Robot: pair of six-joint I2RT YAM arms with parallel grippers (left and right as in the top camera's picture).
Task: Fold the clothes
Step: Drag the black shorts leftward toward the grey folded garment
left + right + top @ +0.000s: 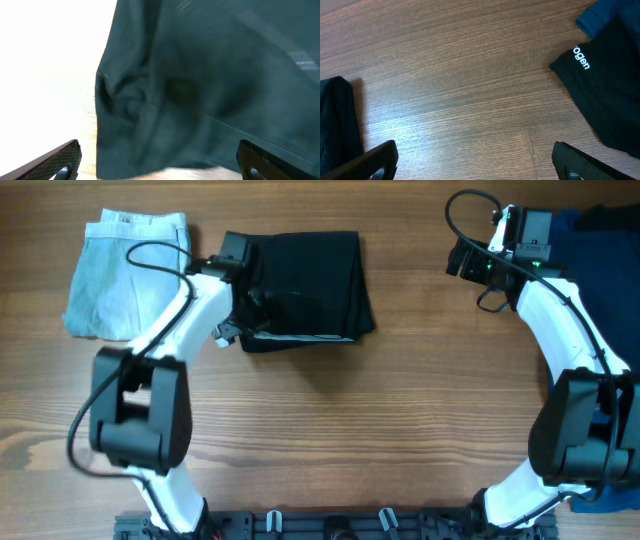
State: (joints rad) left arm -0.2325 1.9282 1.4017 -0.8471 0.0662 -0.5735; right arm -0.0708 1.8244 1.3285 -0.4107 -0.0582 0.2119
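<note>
- The wooden worktop [330, 430] takes up pretty much the whole overhead view, and most of the clothing is laid out along its far half.
- Two white-and-black arms are reached in from the near edge: the left arm [190, 310] is bent toward the middle, the right arm [565, 320] toward the far right corner.
- The black shorts [310, 280] are seen lying flat as a folded, roughly square bundle at the far centre-left, with some bunched wrinkles visible up close in the left wrist view.
- A pale-blue denim piece [125, 275] is laid folded at the far left, just beside the shorts, with the left arm crossing the gap between them.
- A navy-blue garment [600, 240] is piled at the far right edge, and a black garment [610, 100] with small white lettering is found right against it.
- The left end effector [160, 162] is spread wide right over the shorts, nothing pinched.
- The right end effector [477, 162] is also released, hung over bare wood.
</note>
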